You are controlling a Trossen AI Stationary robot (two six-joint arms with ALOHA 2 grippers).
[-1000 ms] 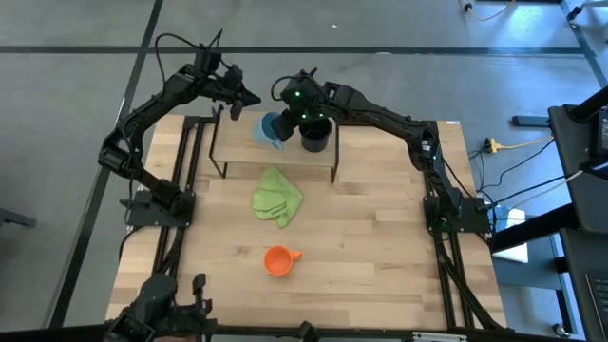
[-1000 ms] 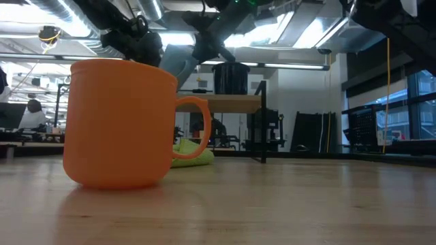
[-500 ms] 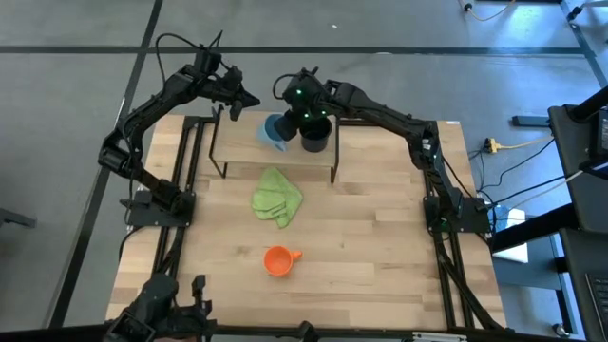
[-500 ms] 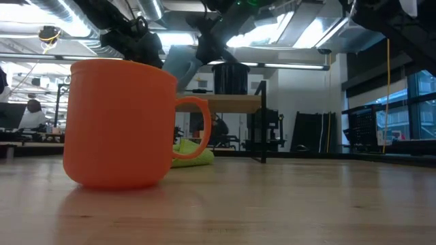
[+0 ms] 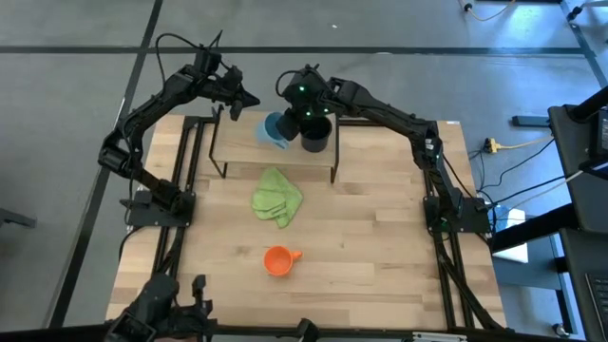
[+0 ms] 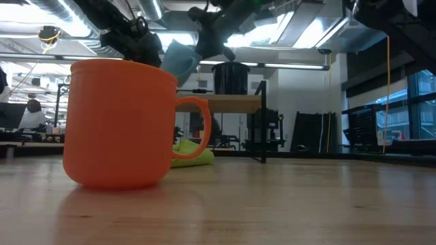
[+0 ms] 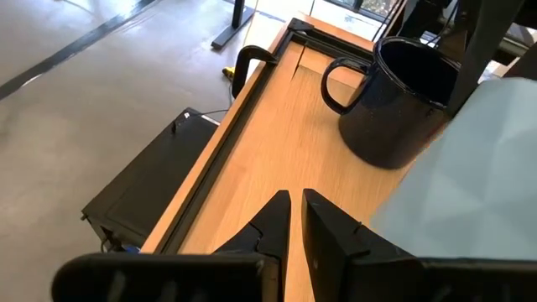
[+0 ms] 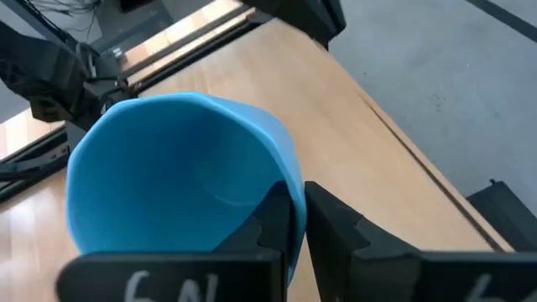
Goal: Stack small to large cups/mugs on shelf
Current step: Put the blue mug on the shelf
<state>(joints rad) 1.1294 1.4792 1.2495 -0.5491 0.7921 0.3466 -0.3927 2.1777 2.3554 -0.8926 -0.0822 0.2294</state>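
My right gripper (image 5: 293, 119) (image 8: 300, 195) is shut on the light blue mug (image 5: 275, 131) (image 6: 178, 60), which hangs tilted over the shelf (image 5: 275, 157) (image 6: 221, 103). The dark navy mug (image 5: 316, 136) (image 6: 230, 78) (image 7: 403, 101) stands upright on the shelf board just right of it. The orange mug (image 5: 277, 259) (image 6: 119, 122) stands on the tabletop near the near edge. My left gripper (image 5: 249, 101) (image 7: 295, 200) is shut and hovers over the shelf's far-left end, touching nothing. My right gripper pinches the blue mug's wall at the rim (image 8: 289, 189), one finger (image 8: 273, 222) inside the mug and one finger (image 8: 336, 226) outside. The fingers come from above, slanting in from the far right. The mug is lifted clear of the shelf and tilted, its mouth toward the gripper.
A crumpled green cloth (image 5: 276, 197) (image 6: 191, 153) lies on the tabletop in front of the shelf. Black rails (image 5: 185, 161) run along the table's left and right sides. Bare tabletop lies around the orange mug.
My right gripper has risen a little with the blue mug, which now hangs higher above the shelf board and slightly closer to the navy mug. The left arm has kept still.
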